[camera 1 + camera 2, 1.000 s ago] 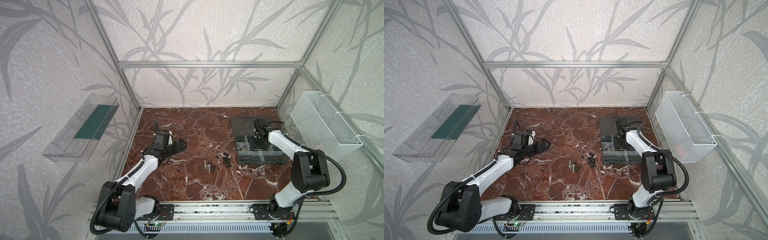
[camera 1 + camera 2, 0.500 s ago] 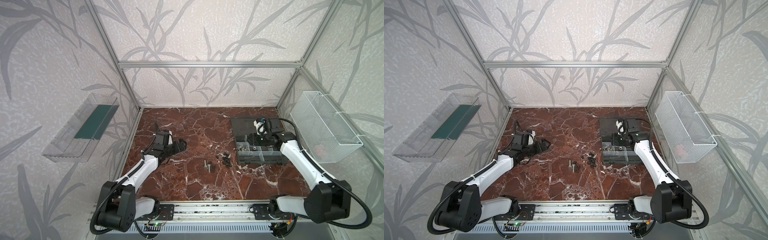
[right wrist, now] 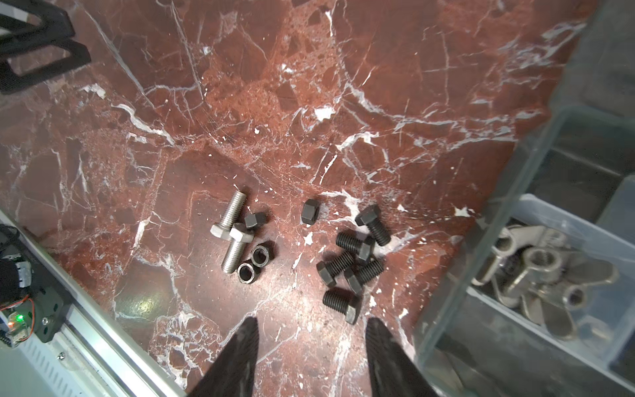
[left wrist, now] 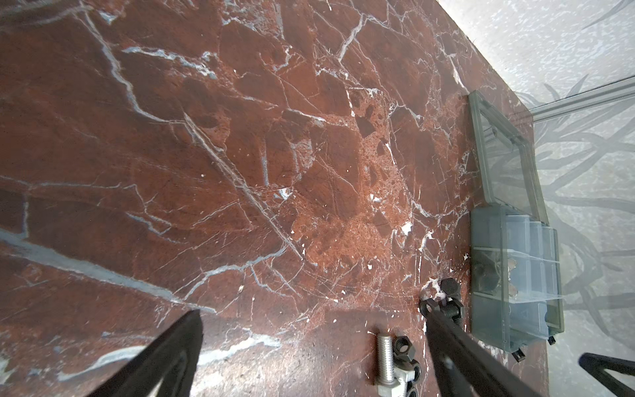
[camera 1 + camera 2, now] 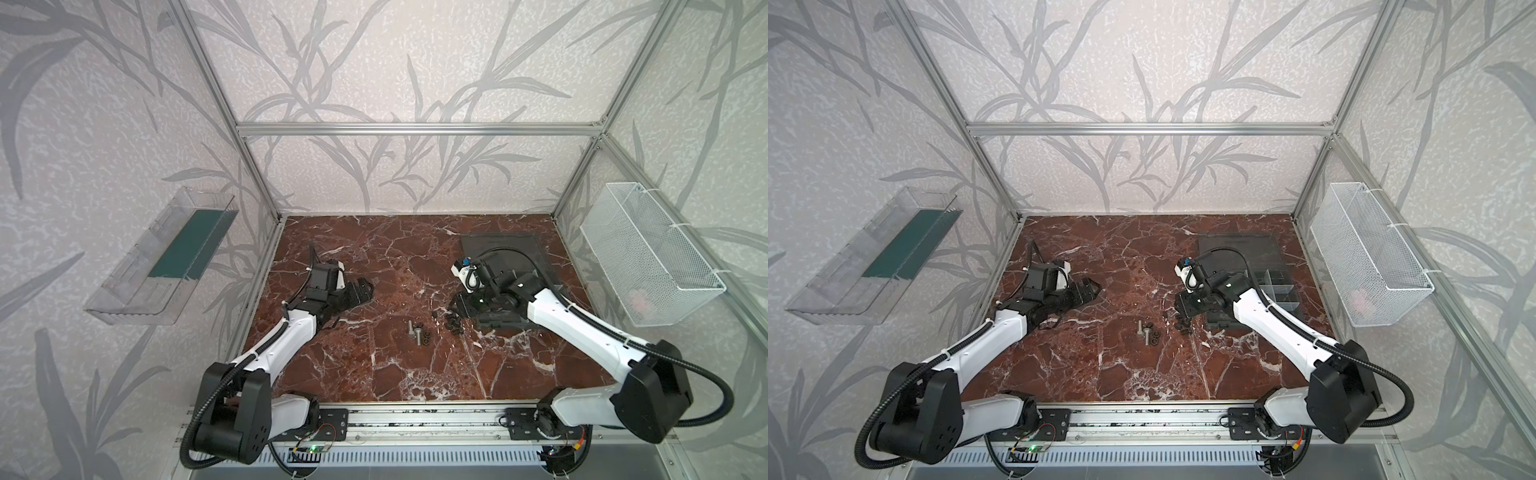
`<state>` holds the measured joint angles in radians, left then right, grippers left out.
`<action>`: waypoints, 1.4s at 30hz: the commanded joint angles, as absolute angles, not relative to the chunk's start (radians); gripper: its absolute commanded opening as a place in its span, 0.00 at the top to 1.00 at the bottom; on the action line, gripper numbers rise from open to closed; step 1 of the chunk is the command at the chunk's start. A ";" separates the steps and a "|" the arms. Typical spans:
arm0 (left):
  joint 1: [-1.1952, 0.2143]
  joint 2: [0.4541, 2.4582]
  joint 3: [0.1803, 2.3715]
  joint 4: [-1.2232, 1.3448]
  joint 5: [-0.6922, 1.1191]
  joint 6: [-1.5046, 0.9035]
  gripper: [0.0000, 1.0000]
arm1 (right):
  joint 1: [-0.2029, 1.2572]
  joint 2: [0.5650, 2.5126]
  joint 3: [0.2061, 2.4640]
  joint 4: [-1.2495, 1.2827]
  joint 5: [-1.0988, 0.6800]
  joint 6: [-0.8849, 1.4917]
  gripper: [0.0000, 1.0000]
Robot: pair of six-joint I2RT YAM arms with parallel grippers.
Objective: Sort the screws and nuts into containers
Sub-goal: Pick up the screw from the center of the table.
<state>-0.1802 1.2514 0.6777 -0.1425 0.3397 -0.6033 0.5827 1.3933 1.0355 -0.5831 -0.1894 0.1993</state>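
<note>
I have the left gripper (image 4: 311, 309) over bare table (image 4: 240, 137), jaws wide apart, nothing between them. Two silver screws (image 4: 385, 357) lie touching, with black nuts (image 4: 403, 347) against them on their right. Black screws (image 4: 448, 288) lie just left of the box (image 4: 481, 240), partly hidden by one finger. The lid (image 4: 505, 161) lies open flat on the box's far side. Compartment contents are too dim to identify.

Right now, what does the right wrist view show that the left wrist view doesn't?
Only right wrist: the base rail with its green light, and five black screws in full. Only left wrist: the patterned wall beyond the organiser box. Both: two silver screws with black nuts beside them, on the marble table.
</note>
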 commanded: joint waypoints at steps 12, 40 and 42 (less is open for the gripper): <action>-0.176 1.232 0.673 -0.149 0.333 -0.600 0.01 | 0.715 1.752 1.185 -0.576 -0.080 0.293 0.50; -0.173 1.239 0.670 -0.150 0.325 -0.592 0.01 | 0.718 1.942 1.272 -0.582 -0.038 0.312 0.73; -0.173 1.238 0.670 -0.151 0.325 -0.593 0.01 | 0.718 1.946 1.271 -0.579 -0.038 0.311 0.75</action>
